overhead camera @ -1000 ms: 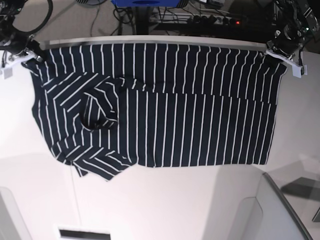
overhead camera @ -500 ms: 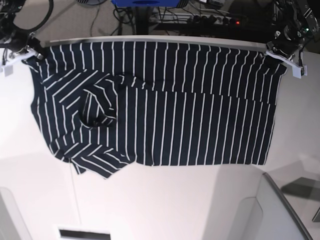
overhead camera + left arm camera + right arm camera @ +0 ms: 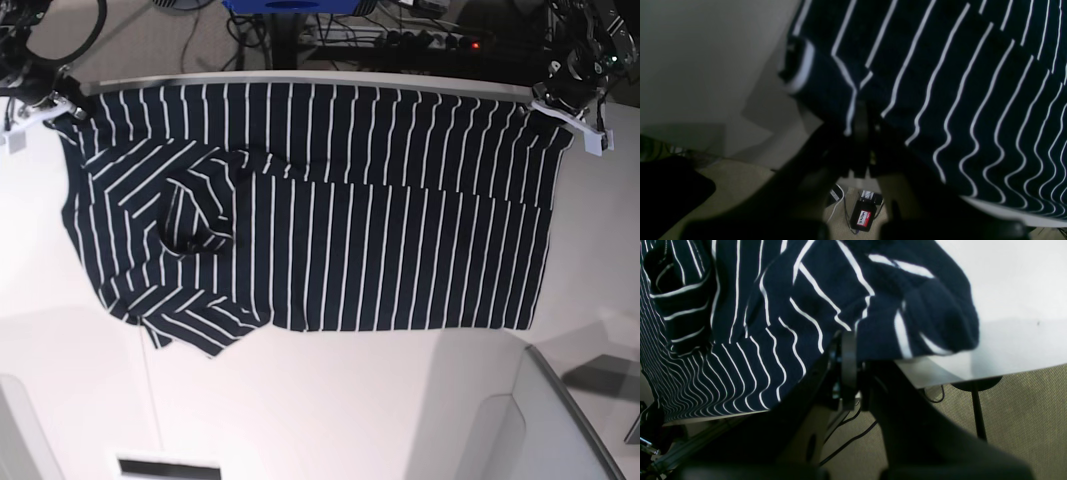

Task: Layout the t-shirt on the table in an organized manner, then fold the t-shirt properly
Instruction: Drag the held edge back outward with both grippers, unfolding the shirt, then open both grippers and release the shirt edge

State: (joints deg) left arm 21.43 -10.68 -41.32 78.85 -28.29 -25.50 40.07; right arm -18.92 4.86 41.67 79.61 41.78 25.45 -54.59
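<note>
The dark navy t-shirt [image 3: 330, 220] with thin white stripes lies spread across the white table [image 3: 320, 400], its top edge along the table's far edge. The neck opening [image 3: 195, 235] and a crumpled sleeve [image 3: 190, 330] are at the left. My left gripper [image 3: 550, 106] is shut on the shirt's far right corner; the wrist view shows its jaws [image 3: 862, 123] pinching the cloth [image 3: 940, 83]. My right gripper [image 3: 62, 106] is shut on the far left corner, jaws [image 3: 848, 343] clamped on bunched cloth [image 3: 873, 300] at the table edge [image 3: 973, 370].
Beyond the far edge lie the floor, cables and a power strip [image 3: 450, 42] with a red light. A black device [image 3: 863, 216] lies on the carpet below. A table leg [image 3: 977, 413] stands under the edge. A grey-white panel [image 3: 560, 420] sits at the near right.
My right gripper has drawn the shirt's far left corner slightly back toward the far edge. The top hem looks a little straighter. The left gripper has held still.
</note>
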